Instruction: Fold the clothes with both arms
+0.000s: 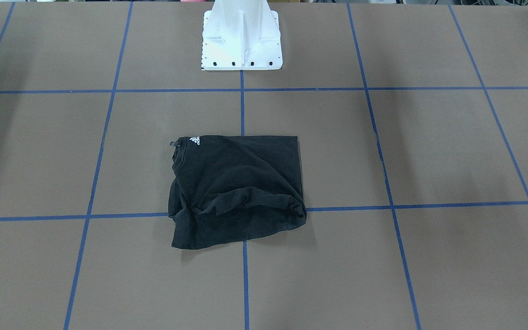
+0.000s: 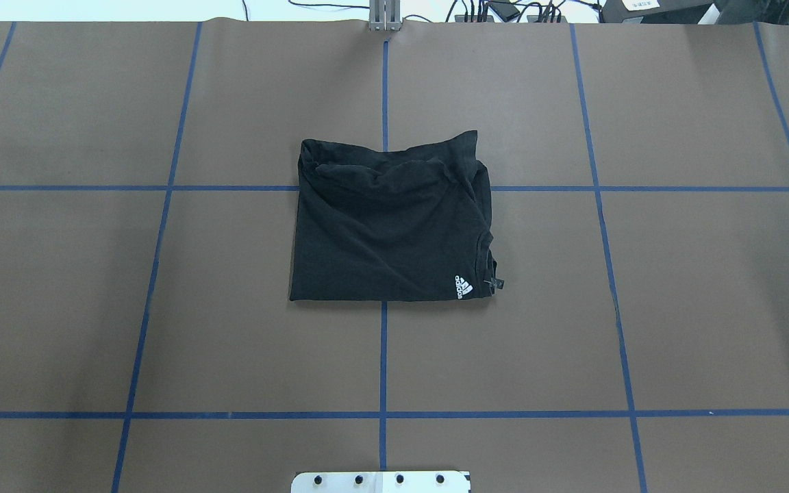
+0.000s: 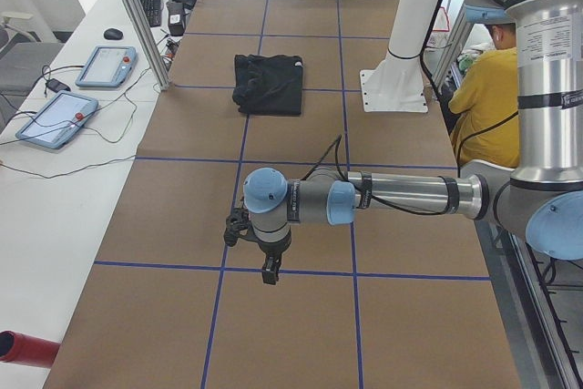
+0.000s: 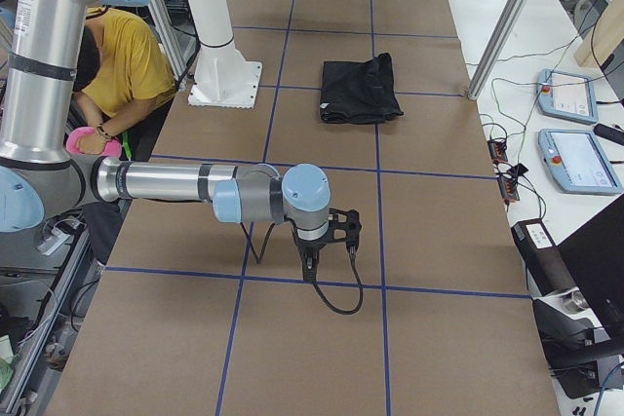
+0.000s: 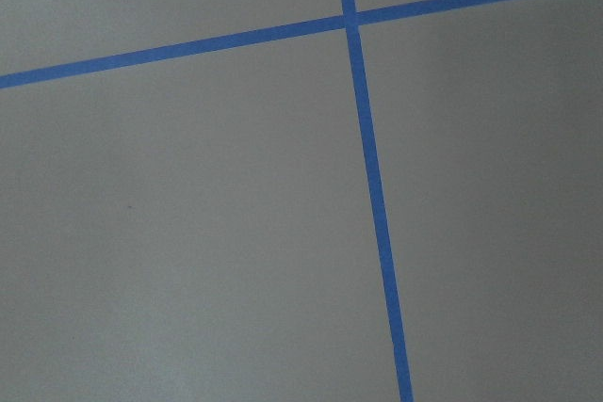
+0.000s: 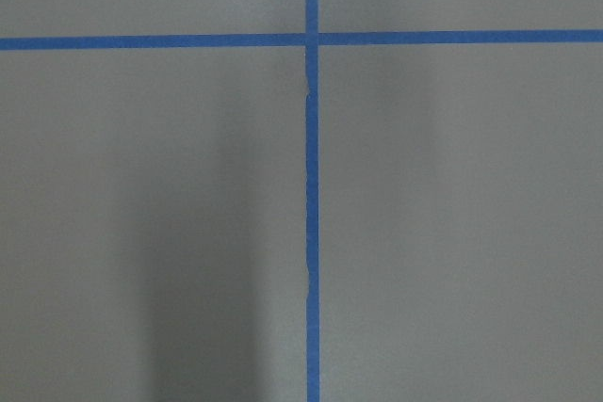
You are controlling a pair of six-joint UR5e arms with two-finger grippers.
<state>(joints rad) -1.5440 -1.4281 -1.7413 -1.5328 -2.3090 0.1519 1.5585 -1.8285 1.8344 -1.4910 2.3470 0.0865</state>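
Exterior left view is showing the left arm [image 3: 392,196] reaching out well to the left of the white base plate [image 2: 381,481]. The left gripper [image 3: 271,272] is hanging over the brown table [image 2: 161,308], carrying no cloth; how far it is parted cannot be told. Straight ahead of the plate, well apart from it, the black T-shirt [image 2: 387,226] is lying folded in a rough rectangle. Well to the plate's right, the right arm [image 4: 175,182] is stretching out, and the right gripper [image 4: 310,268] is pointing down, likewise unreadable.
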